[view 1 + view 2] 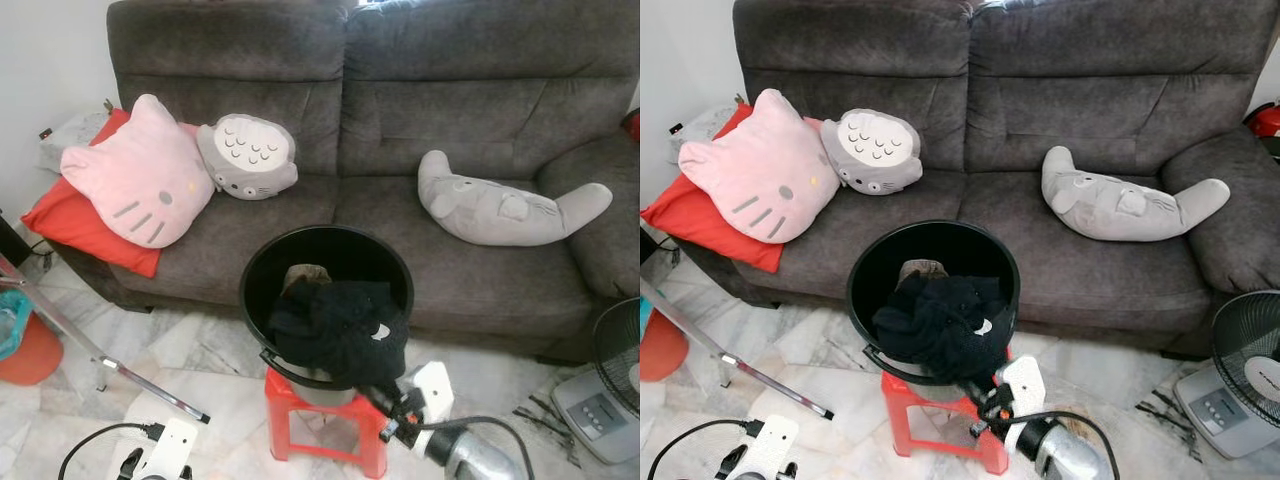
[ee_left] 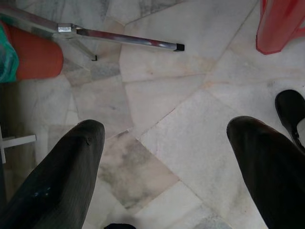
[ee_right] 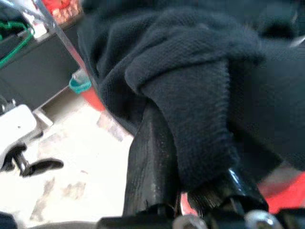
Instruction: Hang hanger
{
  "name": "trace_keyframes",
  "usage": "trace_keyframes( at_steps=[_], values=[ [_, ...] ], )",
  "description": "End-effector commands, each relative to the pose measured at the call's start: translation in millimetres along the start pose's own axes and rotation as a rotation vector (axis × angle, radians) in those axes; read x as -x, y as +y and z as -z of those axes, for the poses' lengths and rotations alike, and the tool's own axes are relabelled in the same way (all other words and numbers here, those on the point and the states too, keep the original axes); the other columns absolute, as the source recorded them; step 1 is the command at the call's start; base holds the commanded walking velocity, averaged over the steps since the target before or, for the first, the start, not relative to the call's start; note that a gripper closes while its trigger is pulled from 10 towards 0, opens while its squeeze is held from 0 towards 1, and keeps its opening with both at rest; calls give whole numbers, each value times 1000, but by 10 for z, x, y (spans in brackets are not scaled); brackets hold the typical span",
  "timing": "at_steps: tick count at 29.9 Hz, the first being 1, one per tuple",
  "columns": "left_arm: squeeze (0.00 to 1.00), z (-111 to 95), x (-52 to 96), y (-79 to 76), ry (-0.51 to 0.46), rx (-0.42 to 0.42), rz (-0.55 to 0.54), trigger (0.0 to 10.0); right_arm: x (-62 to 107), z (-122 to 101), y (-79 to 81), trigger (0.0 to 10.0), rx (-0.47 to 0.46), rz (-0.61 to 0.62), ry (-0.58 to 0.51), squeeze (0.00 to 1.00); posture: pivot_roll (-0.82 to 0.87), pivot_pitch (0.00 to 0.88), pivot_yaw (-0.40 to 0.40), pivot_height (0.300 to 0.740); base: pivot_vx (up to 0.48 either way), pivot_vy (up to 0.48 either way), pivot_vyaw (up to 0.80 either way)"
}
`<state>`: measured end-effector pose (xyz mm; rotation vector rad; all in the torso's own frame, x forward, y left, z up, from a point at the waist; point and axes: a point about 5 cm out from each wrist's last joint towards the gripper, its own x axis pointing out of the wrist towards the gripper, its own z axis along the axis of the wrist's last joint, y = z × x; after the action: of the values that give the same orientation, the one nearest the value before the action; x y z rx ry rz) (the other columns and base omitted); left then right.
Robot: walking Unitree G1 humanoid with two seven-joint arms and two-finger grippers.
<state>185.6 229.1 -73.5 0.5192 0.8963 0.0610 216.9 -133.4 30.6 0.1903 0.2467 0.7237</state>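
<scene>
Black clothing (image 1: 340, 325) heaps over bucket (image 1: 262, 262) mouth; back half seemingly open.

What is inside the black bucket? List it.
The black bucket holds a heap of black clothing, pinched by the right gripper, plus a brownish item behind. Anything beneath is hidden.

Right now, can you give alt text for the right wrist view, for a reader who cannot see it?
The right gripper is shut on a fold of black clothing, seen close up along its fingers. Pale marble floor lies beyond.
</scene>
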Motion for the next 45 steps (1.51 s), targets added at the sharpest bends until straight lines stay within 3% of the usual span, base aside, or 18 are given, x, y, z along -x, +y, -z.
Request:
trace_keyframes(
  at_steps=[1,4,8,10,17,18,19,20,21,23,26,28,34,45],
  values=[
    [0,48,4,31,13,-20,-6,10000,-43,-315,15,0,-2,14,-136,0,-32,0,94,740,0,0,0],
    [0,53,6,29,15,-17,-7,10000,-173,-764,44,0,35,47,-306,0,-32,0,92,740,0,0,0],
    [0,58,8,22,17,-14,-6,10000,-281,-1033,78,0,101,76,-383,0,-32,0,89,740,0,0,0],
    [0,67,11,18,18,-12,-5,10000,-356,-1227,64,0,118,158,-447,0,-32,0,87,740,0,0,0],
    [0,85,16,8,23,-11,-4,10000,-482,-1424,214,0,185,255,-482,0,-38,0,85,740,0,0,0],
    [0,86,17,6,23,-10,-4,10000,-501,-1417,240,471,185,257,-476,0,-42,0,84,740,0,0,0],
    [0,86,18,2,23,-9,-4,10000,-511,-1405,261,4941,165,254,-478,0,-40,0,82,740,0,0,0],
    [0,86,18,2,23,-9,-4,10000,-511,-1405,261,4941,165,254,-478,0,-40,0,82,740,0,0,0],
    [0,85,18,1,23,-9,-5,10000,-524,-1395,268,9490,161,268,-474,0,-38,0,80,740,0,0,0],
    [0,83,17,-1,23,-4,-5,10000,-550,-1376,278,10000,159,289,-465,0,-36,0,78,740,0,0,0],
    [0,77,15,5,21,16,0,10000,-605,-1350,312,10000,180,321,-448,0,-35,0,80,740,0,0,0],
    [0,74,15,11,15,27,2,10000,-621,-1359,308,10000,138,362,-458,0,-28,0,80,740,0,0,0],
    [0,79,18,5,15,70,2,10000,-657,-1353,312,10000,179,370,-438,0,-19,0,72,740,0,0,0],
    [0,77,18,-6,18,65,4,10000,-668,-1386,288,10000,215,405,-445,0,-26,0,73,740,-222,0,0]
  ],
)
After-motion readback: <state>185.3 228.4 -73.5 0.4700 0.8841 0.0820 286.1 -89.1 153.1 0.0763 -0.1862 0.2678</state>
